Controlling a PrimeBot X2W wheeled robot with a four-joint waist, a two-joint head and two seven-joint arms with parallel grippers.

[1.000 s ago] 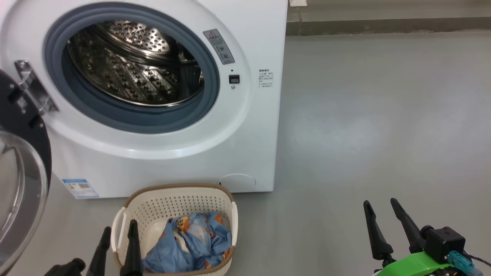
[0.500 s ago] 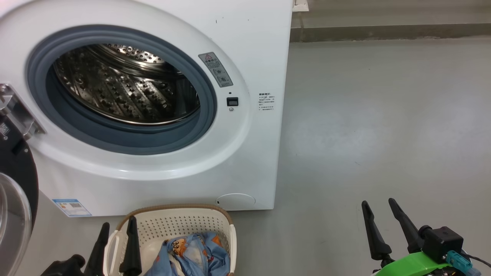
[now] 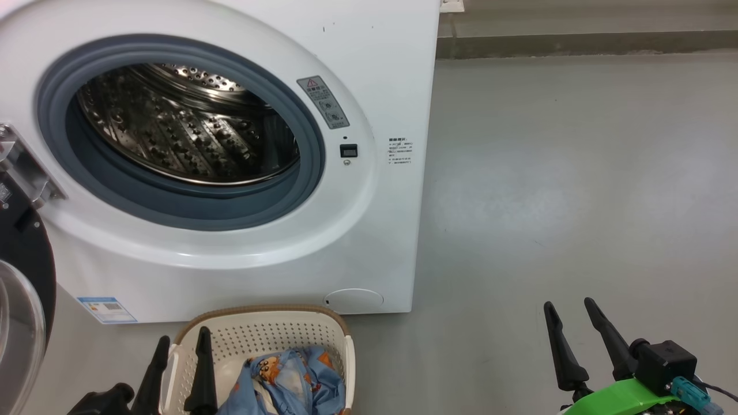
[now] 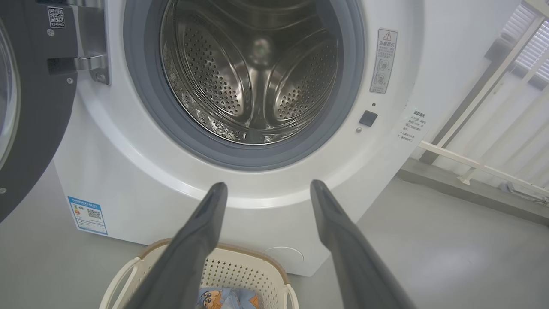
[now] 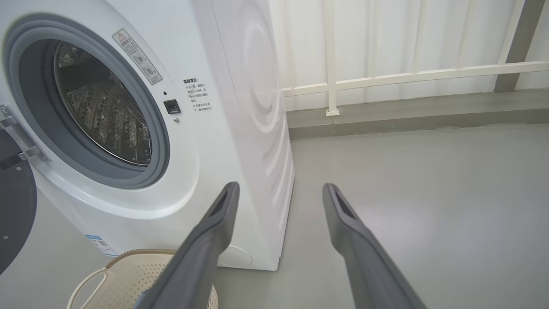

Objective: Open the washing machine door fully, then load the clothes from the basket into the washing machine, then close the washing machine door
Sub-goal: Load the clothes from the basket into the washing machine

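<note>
The white washing machine (image 3: 380, 69) stands open, its steel drum (image 3: 184, 127) bare inside the grey gasket. Its black door (image 3: 26, 259) with the glass bowl is swung out to the far left, also seen in the left wrist view (image 4: 30, 94). In front of the machine sits the cream basket (image 3: 265, 328) holding the light blue printed clothes (image 3: 288, 380). My left gripper (image 3: 183, 343) is open, its fingers over the basket's left rim, above the clothes and not touching them. My right gripper (image 3: 569, 308) hangs open over bare floor at the lower right, holding nothing.
Grey floor (image 3: 576, 173) stretches to the right of the machine. A low kerb (image 3: 576, 43) and a white railing (image 5: 386, 77) run along the back. The round filter cap (image 3: 353, 298) sits low on the machine front, just behind the basket.
The head camera has tilted up, so machine and basket sit lower in the picture than a second ago. Both grippers stay open in much the same place.
</note>
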